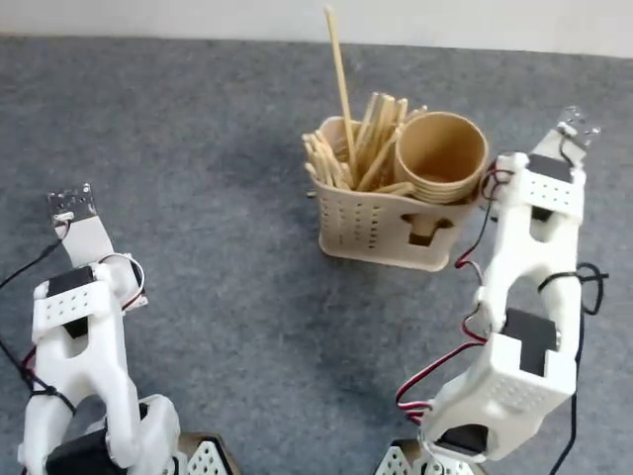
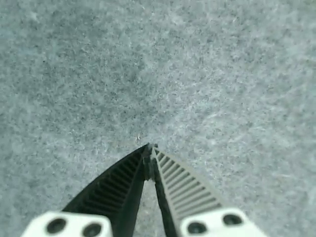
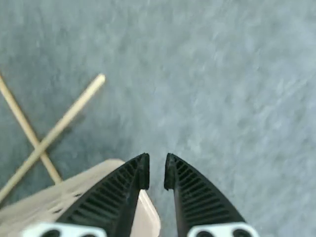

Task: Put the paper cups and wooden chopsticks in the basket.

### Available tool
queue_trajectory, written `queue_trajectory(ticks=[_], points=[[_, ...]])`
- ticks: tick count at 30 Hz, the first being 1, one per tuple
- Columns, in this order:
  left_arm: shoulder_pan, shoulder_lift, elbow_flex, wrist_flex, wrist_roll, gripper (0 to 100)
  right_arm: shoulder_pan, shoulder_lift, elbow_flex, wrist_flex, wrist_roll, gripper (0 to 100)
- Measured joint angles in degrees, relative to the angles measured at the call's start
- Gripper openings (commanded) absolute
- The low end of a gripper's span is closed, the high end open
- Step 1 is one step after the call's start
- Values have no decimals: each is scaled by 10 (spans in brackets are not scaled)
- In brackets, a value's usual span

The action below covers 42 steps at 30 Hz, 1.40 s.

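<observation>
The cream perforated basket stands at the middle back of the grey carpet. It holds a stack of brown paper cups on its right side and a bundle of wooden chopsticks on its left; one stick pokes up high. My right gripper hovers just right of the basket. Its own view shows the right gripper slightly open with nothing in the gap, above the basket rim and two crossed chopsticks. My left gripper sits far left, and in its own view the left gripper is shut over bare carpet.
Grey carpet covers the whole table. A pale wall strip runs along the back edge. Both arm bases stand at the front.
</observation>
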Motion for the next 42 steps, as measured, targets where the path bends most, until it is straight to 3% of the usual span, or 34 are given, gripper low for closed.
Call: queue_trajectory(ticks=[14,27,42], points=[[0,0,0,0,0,7,-47,0,20,25,-4,67],[0,0,0,0,0,7,-170,0,90,33,33,67],[0,0,0,0,0,7,-74,0,90,33,42,67]])
